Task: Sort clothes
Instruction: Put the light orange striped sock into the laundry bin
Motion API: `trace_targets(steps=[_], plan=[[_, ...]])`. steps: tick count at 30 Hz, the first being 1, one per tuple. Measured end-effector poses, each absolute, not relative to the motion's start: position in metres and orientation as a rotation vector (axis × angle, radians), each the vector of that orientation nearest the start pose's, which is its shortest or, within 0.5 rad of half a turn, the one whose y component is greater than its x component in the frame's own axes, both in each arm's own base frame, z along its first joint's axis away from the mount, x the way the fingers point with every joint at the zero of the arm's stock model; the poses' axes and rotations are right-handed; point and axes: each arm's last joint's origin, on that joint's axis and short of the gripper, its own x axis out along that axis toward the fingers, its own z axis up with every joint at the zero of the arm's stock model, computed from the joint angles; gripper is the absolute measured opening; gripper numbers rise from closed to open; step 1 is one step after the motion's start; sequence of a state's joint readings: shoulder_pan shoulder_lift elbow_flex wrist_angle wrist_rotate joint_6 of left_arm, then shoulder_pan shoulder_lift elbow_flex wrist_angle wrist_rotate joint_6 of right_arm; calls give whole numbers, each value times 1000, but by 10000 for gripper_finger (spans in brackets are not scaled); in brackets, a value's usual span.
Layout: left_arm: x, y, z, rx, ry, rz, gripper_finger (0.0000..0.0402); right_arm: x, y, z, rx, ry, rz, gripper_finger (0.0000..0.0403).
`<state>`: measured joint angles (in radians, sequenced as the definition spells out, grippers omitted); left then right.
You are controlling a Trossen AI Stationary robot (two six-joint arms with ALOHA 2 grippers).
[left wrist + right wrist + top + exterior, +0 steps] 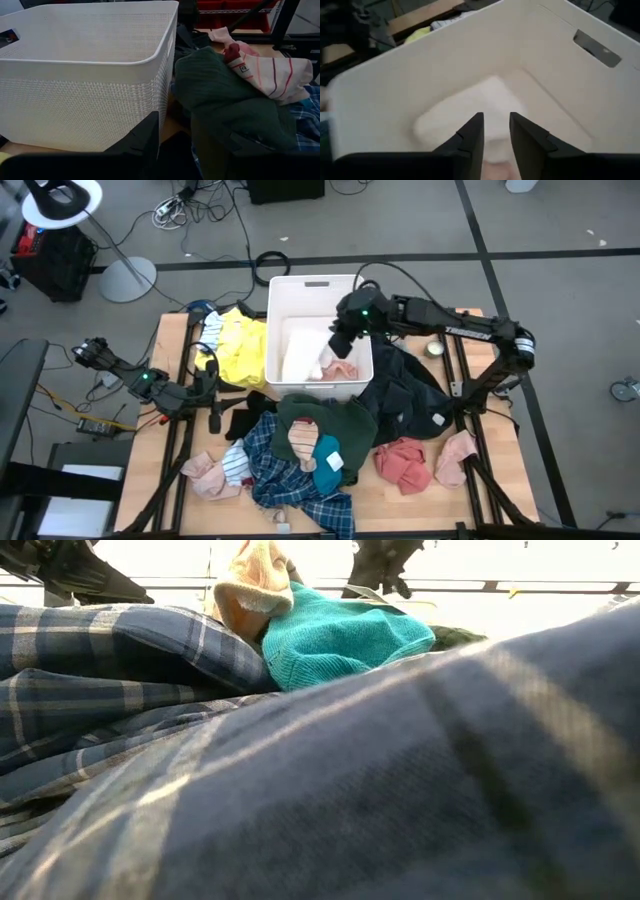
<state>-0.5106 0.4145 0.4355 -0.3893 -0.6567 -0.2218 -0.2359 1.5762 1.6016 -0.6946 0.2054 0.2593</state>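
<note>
The clothes lie heaped on the table's near half: a dark green piece [325,425], a blue plaid shirt [290,480], a teal sock [328,455], black pieces [405,395] and pink pieces [403,463]. A yellow piece [240,350] lies left of the white basket [275,330]. A white garment [300,352] and a pink piece [341,368] lie in the basket. My right gripper [343,342] hangs over the basket's inside, its fingers [470,137] a little apart and empty above the white garment [470,110]. My left gripper [214,415] is well above the table's left, open and empty, facing the basket [90,75] and the dark green piece [225,95].
The basket's walls stand below my right gripper. A striped white piece [280,75] lies on the green one. In the low view the plaid shirt [300,790] fills the foreground, with the teal sock [345,640] behind it. Bare wood shows at the table's near right corner [490,505].
</note>
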Motion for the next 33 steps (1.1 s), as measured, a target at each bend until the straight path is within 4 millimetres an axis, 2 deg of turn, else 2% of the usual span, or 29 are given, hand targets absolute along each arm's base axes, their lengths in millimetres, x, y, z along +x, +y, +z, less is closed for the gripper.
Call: trace_targets(steps=[8,14,22,28,33], plan=[[102,-37,242,-36,288,179,119,279,-51,405,355,650,-412,106],[102,-37,242,-39,287,178,119,241,-17,413,446,748,-428,99],[109,-42,246,-76,249,151,119,214,30,403,407,871,-534,98],[133,-57,244,-93,254,78,119,210,59,386,361,880,-550,93],[154,-70,238,-125,251,27,119,206,77,362,385,921,-570,94]])
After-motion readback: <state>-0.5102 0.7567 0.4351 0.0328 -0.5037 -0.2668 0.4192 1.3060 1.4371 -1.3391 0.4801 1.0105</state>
